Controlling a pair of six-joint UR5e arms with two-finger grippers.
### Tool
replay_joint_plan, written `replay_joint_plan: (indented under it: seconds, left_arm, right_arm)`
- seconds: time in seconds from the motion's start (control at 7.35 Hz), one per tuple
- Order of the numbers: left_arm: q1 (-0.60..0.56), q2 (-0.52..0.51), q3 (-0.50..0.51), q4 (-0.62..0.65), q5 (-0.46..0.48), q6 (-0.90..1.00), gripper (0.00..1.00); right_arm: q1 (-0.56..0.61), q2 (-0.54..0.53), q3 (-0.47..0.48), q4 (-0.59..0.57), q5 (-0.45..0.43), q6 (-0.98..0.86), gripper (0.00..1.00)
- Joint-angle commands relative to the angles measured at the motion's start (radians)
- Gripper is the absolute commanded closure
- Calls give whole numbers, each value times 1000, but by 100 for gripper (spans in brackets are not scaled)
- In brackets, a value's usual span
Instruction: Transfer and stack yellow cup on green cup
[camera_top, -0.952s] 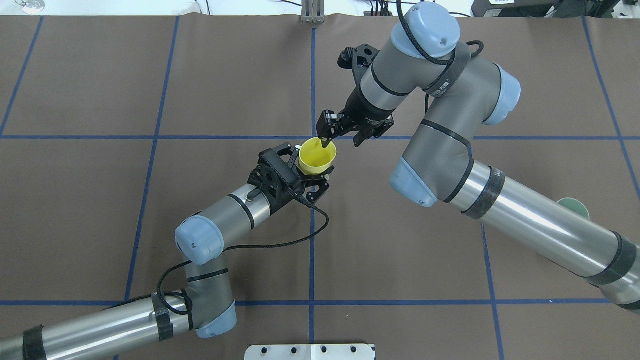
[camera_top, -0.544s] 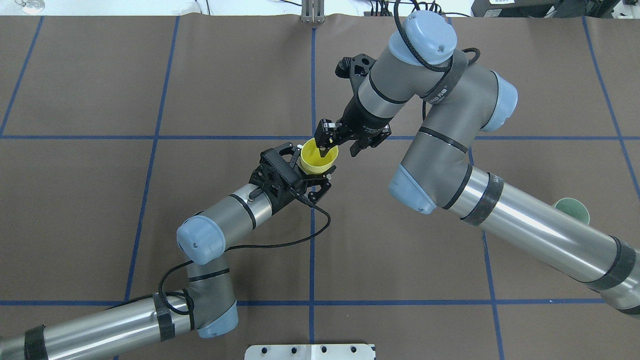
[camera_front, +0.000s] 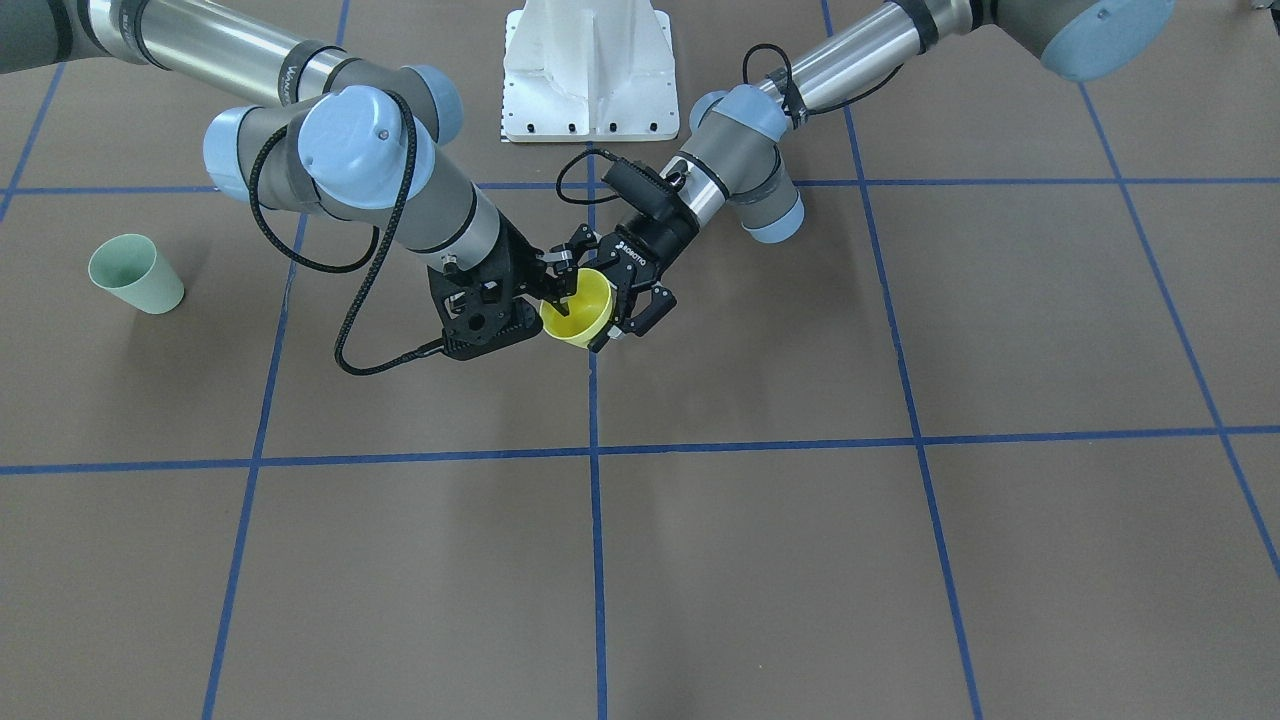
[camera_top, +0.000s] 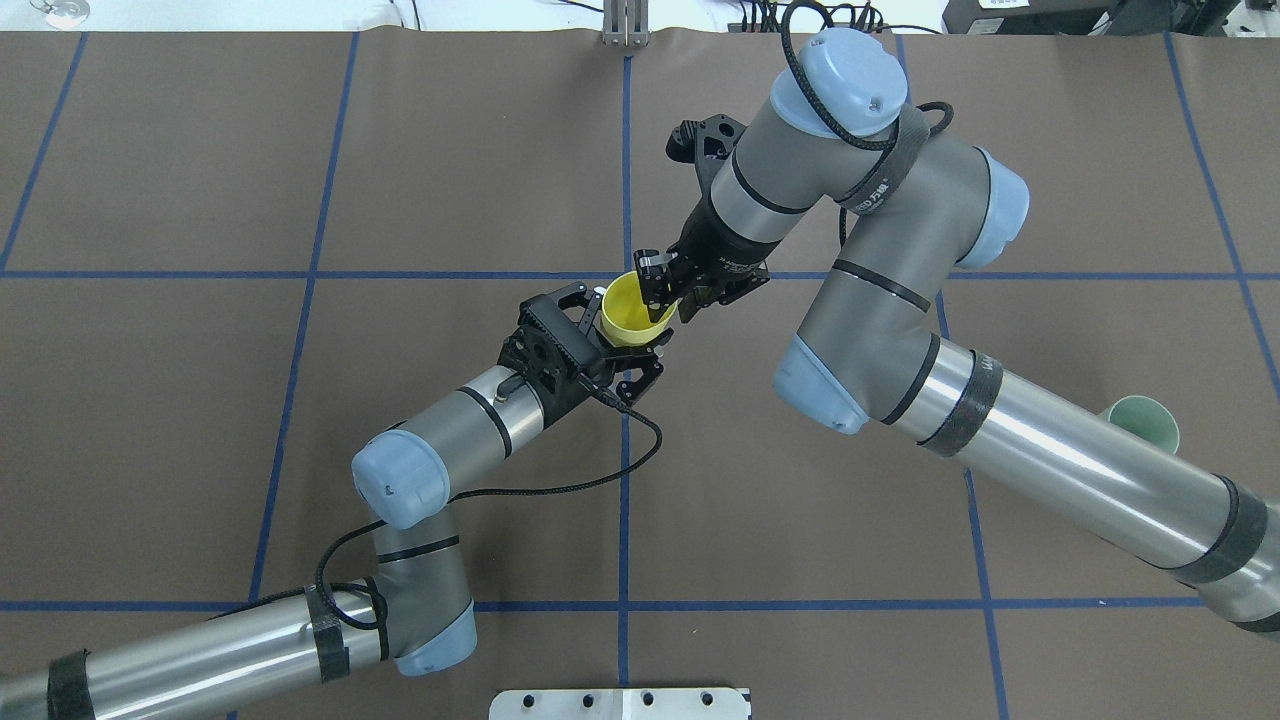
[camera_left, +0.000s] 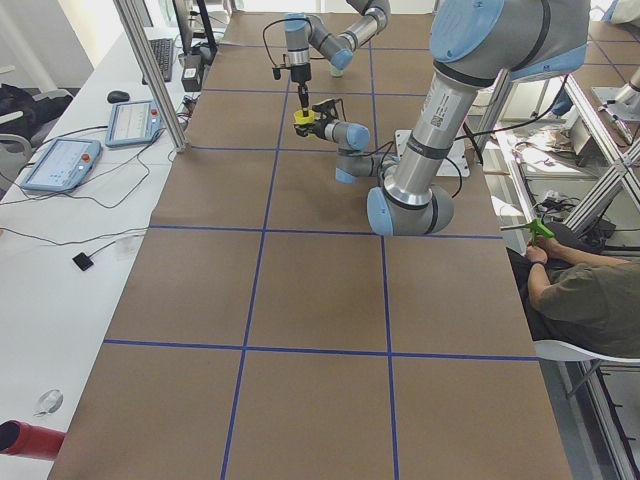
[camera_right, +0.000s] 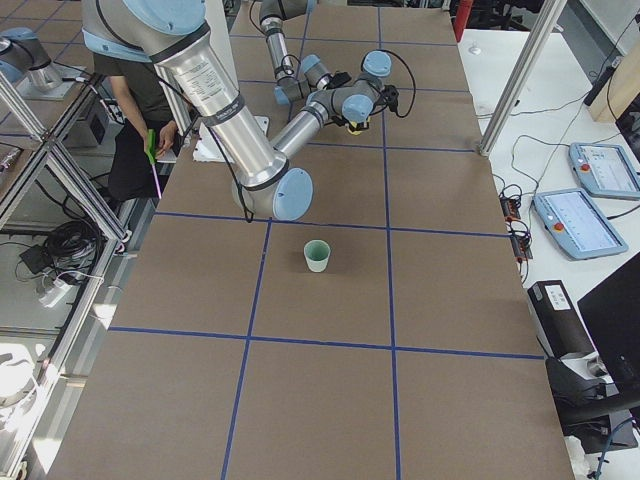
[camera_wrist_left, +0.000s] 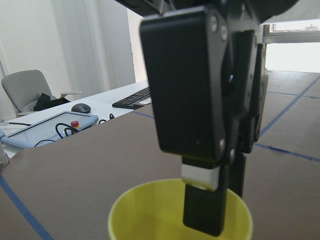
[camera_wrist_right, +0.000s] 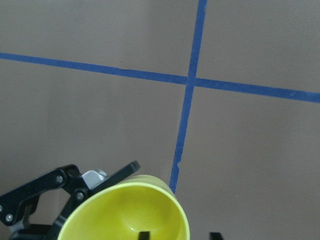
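Note:
The yellow cup (camera_top: 630, 312) is held above the table's middle, mouth up. My left gripper (camera_top: 625, 335) is shut around its body from the near side. My right gripper (camera_top: 668, 293) comes down from the far side and is closing on the rim, one finger inside the cup and one outside. The front view shows the left gripper holding the yellow cup (camera_front: 578, 305) and the right one closing. The left wrist view shows the right gripper's finger (camera_wrist_left: 202, 210) dipping into the cup. The green cup (camera_top: 1148, 418) stands upright at the right, partly behind my right forearm, and in plain sight at the left in the front view (camera_front: 135, 273).
The brown mat carries blue tape lines (camera_top: 625, 150). The white base plate (camera_front: 590, 80) sits between the arms. My left arm's black cable (camera_top: 560, 488) loops over the mat. A seated person (camera_left: 585, 290) is beside the table's robot side.
My right gripper moved slightly toward the cup and began closing from wide open onto its rim. My right forearm shifted, uncovering more of the green cup. The left gripper held still.

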Motion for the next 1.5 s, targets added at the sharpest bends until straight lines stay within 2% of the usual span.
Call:
replay_joint_plan:
  seconds: [0.0, 0.14, 0.27, 0.41, 0.54, 0.95, 1.36]
  left_arm:
    - [2, 4, -4, 0, 0, 0, 35]
    - [2, 4, -4, 0, 0, -2, 35]
    - [3, 4, -4, -2, 0, -2, 34]
    - [3, 0, -4, -2, 0, -5, 26]
    - [3, -2, -4, -2, 0, -8, 1]
    - [5, -2, -5, -3, 0, -11, 0]
    - [3, 0, -18, -3, 0, -12, 0]
  right_arm:
    - [0, 4, 0, 0, 0, 0, 68]
    - [0, 4, 0, 0, 0, 0, 77]
    - [0, 5, 0, 0, 2, 5, 92]
    - [-1, 5, 0, 0, 2, 22, 100]
    - [0, 9, 0, 2, 5, 22, 100]
    - [6, -2, 37, 0, 40, 23, 100]
    - [60, -137, 182, -14, 80, 34, 100]
